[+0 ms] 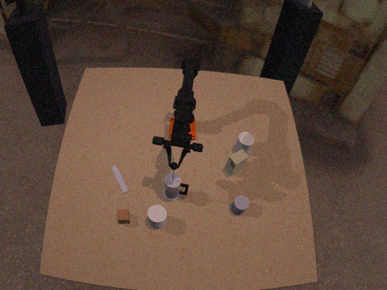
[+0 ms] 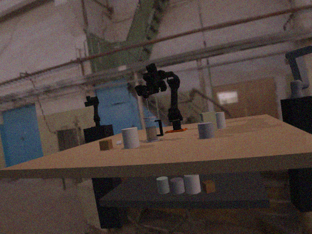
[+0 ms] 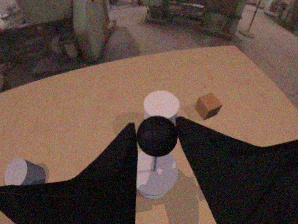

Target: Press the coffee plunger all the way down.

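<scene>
The coffee press (image 1: 172, 188) (image 2: 151, 133) (image 3: 158, 182) stands upright on the table, its black handle on the right in the top and exterior views. A thin rod rises from its lid to a round black plunger knob (image 1: 174, 166) (image 3: 157, 136), well above the glass. My gripper (image 1: 174, 165) (image 2: 146, 96) (image 3: 154, 125) is shut on the knob, one fingertip on each side of it. In the wrist view the press's handle is hidden behind a finger.
A white cylinder (image 1: 157, 216) (image 2: 130, 138) (image 3: 161, 105) stands just in front of the press. A brown block (image 1: 123, 216) (image 2: 105, 144) (image 3: 208, 106) and a flat white strip (image 1: 120, 178) lie left. A blue-grey cylinder (image 1: 240, 204), green box (image 1: 238, 162) and another white cylinder (image 1: 245, 141) stand right.
</scene>
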Motion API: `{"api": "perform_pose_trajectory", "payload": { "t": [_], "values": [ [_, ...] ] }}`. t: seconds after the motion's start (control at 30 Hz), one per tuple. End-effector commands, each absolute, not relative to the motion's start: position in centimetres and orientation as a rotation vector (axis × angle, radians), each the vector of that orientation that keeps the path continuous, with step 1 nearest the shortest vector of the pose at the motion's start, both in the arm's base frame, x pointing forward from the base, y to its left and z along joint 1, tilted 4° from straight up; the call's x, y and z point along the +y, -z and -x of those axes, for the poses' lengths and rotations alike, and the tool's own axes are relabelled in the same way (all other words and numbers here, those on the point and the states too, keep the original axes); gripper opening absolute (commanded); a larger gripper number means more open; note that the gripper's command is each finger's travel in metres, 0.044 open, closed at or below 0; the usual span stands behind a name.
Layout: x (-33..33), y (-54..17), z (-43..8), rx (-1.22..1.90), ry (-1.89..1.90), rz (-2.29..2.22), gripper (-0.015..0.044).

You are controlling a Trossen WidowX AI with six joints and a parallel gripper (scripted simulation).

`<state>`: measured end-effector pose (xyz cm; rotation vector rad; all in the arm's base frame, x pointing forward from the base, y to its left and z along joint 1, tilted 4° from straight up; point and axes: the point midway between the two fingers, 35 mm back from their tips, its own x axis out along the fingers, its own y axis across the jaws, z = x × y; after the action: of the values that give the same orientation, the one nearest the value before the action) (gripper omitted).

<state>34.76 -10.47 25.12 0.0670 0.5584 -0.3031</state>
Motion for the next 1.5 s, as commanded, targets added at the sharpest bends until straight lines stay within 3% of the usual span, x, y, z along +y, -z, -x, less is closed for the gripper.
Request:
{"api": "perform_pose_trajectory", "payload": {
  "t": [0.0, 1.47],
  "values": [
    [-10.5, -24.5, -34.8, 0.561, 0.303, -0.068, 0.0116],
    [-10.8, -17.2, -35.3, 0.561, 0.303, -0.068, 0.0116]
  ]
}}
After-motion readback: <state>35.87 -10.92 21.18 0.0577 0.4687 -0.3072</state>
